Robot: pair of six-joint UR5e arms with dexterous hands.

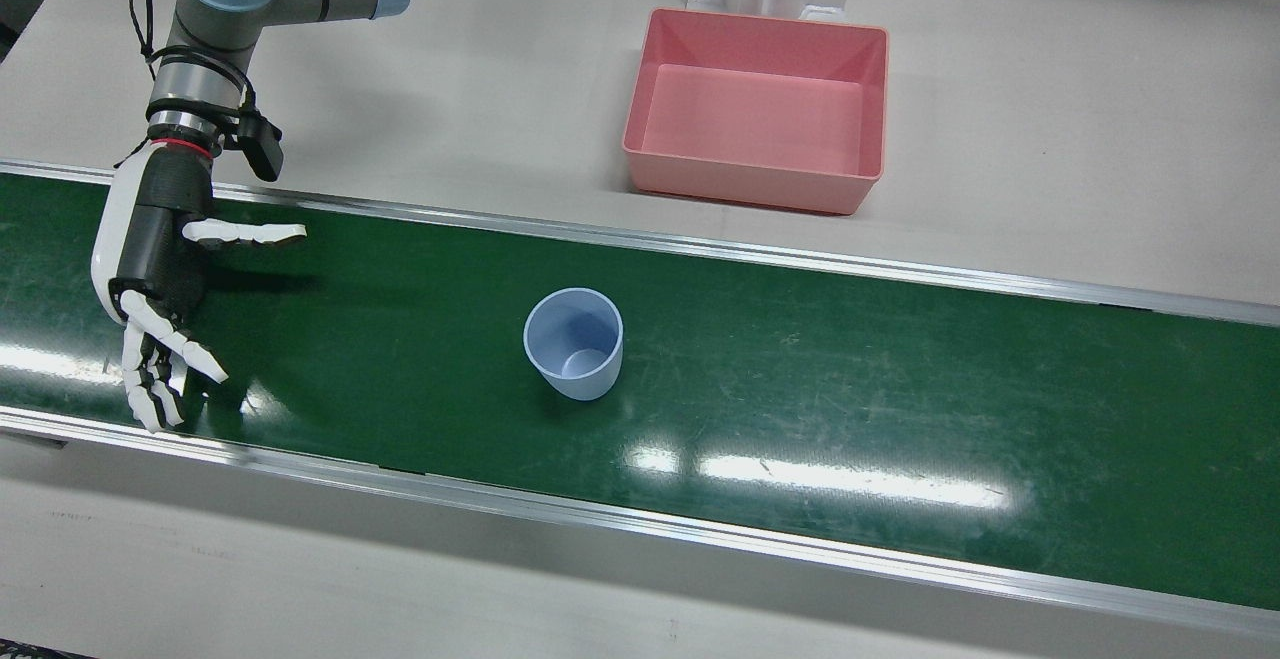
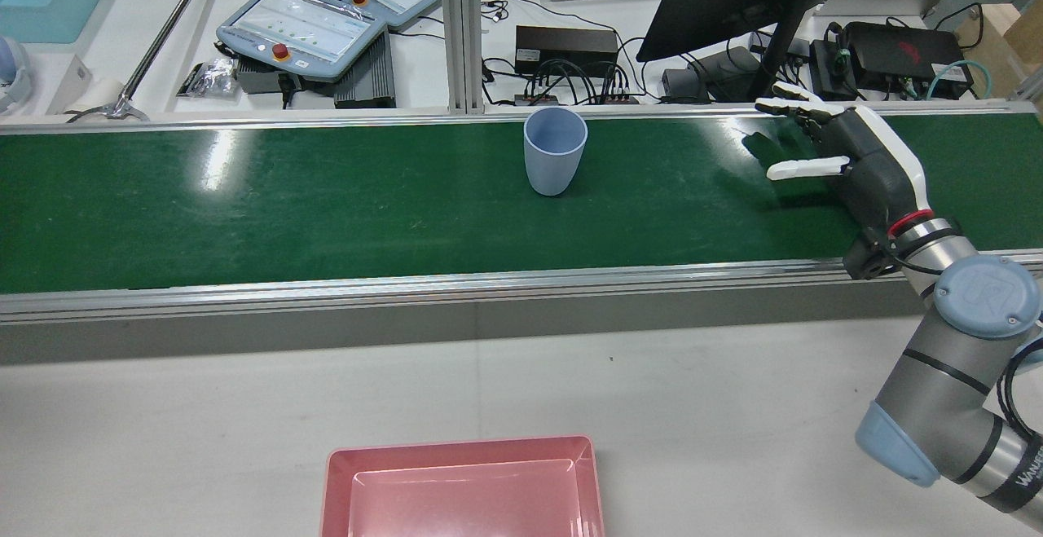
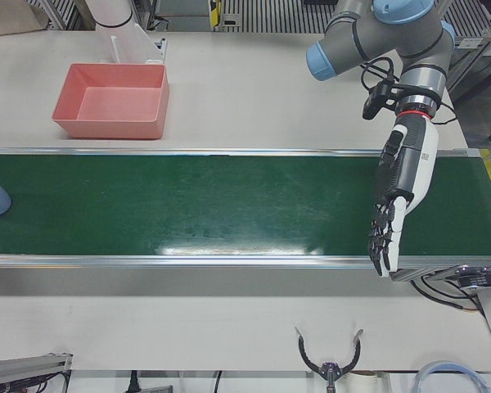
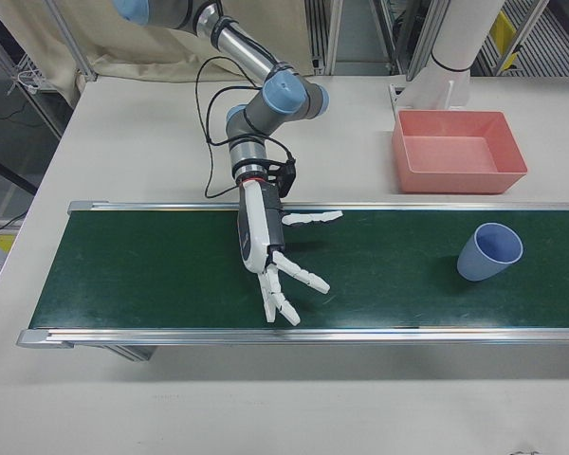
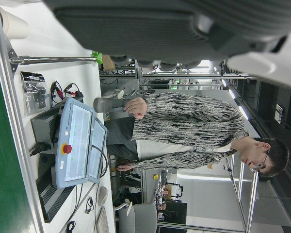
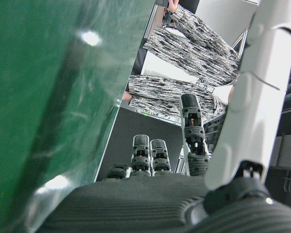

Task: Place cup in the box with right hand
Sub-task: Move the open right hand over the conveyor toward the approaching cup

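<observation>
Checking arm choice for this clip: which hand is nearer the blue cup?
Right. The right hand hovers open over the belt, well short of the cup. The left hand is at the belt's opposite end, farther away.

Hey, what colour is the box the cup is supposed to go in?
Pink. The box is open-topped and shows best in the front view.

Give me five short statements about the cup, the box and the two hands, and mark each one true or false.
1. The blue cup stands upright on the green belt. True.
2. The right hand is holding the cup. False: it is open and well apart from it.
3. The pink box sits on the belt. False: it rests on the pale table beside the belt.
4. The box is empty. True.
5. The left hand is closed on the cup. False: it hangs over the belt's other end, fingers loosely together, holding nothing.
</observation>
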